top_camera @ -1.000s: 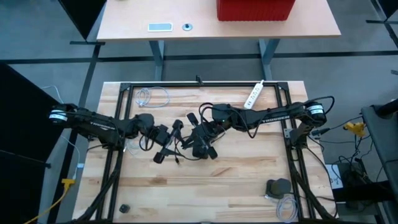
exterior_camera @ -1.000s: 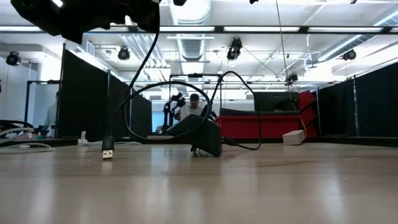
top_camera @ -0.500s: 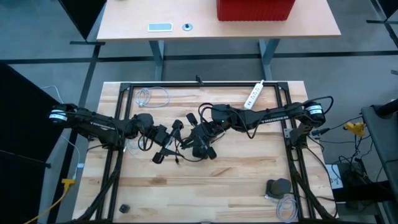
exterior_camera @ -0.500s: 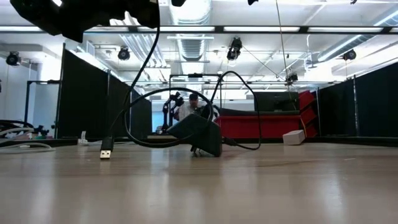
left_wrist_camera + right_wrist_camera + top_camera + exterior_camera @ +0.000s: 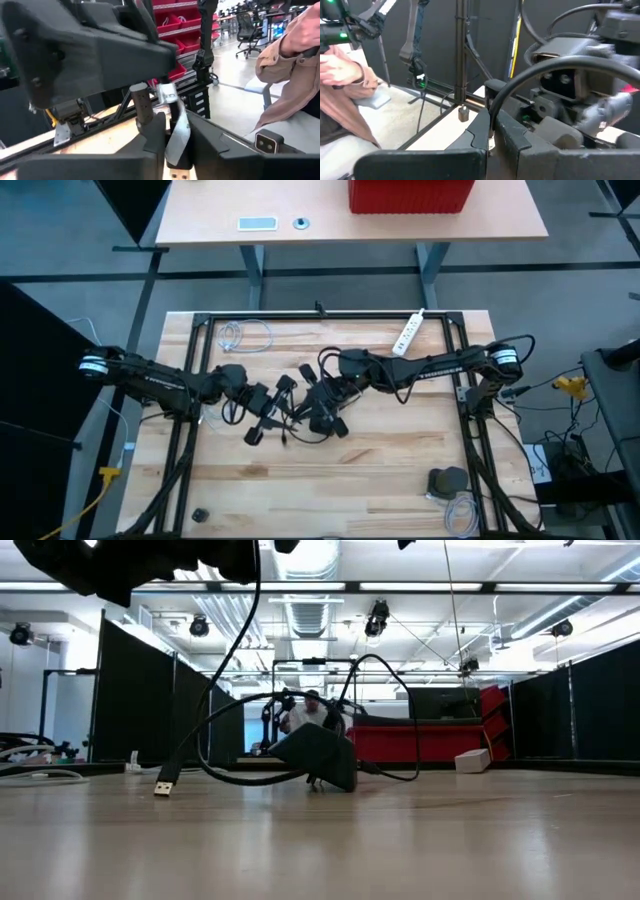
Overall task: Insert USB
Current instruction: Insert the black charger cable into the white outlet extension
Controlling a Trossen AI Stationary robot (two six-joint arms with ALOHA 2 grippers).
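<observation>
- Left gripper is pinched down on the USB cable well above its plug. The fingers are nearly together, with the cable wedged between them.
- Right gripper is clamped shut on the black cable too. It sits just across from the left claw, mid-table.
- The USB plug dangles below the left claw, tilted and close above the wood table.
- My read on doing this well: the plug hangs slack, so the left claw wants a hold nearer the metal tip to keep it straight before lining it up with a port.
- The power strip lies well beyond the right claw, near the far rail.
- The high view shows tangled arms. The low view reveals the hanging plug and a dark adapter block on the table.
- The wrist views catch a person's sleeve beyond the table.
</observation>
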